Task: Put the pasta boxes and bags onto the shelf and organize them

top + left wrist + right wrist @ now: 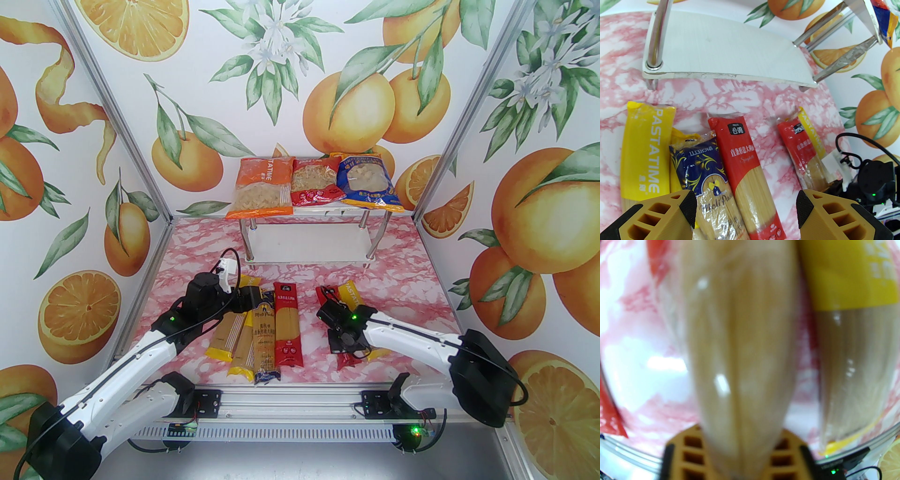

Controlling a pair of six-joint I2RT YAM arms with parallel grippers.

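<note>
One red spaghetti pack [740, 345], long axis 12-to-6, is pinched by the right gripper [740, 446]; shelf [309, 243] lies toward 11 o'clock; left gripper [747, 206] hangs spread.

walls [281, 70]: white, printed oranges, leaves, blossoms | corner posts [125, 131]: silver metal | table [187, 262]: pink-white marble pattern | front rail [290, 403]: slotted metal | light: bright, even

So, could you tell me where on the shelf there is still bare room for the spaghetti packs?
The lower board, between the chrome legs, is bare. The top board is crowded: the orange bag, red bag and blue bag cover it side by side. The table strip in front holds spaghetti packs.
</note>
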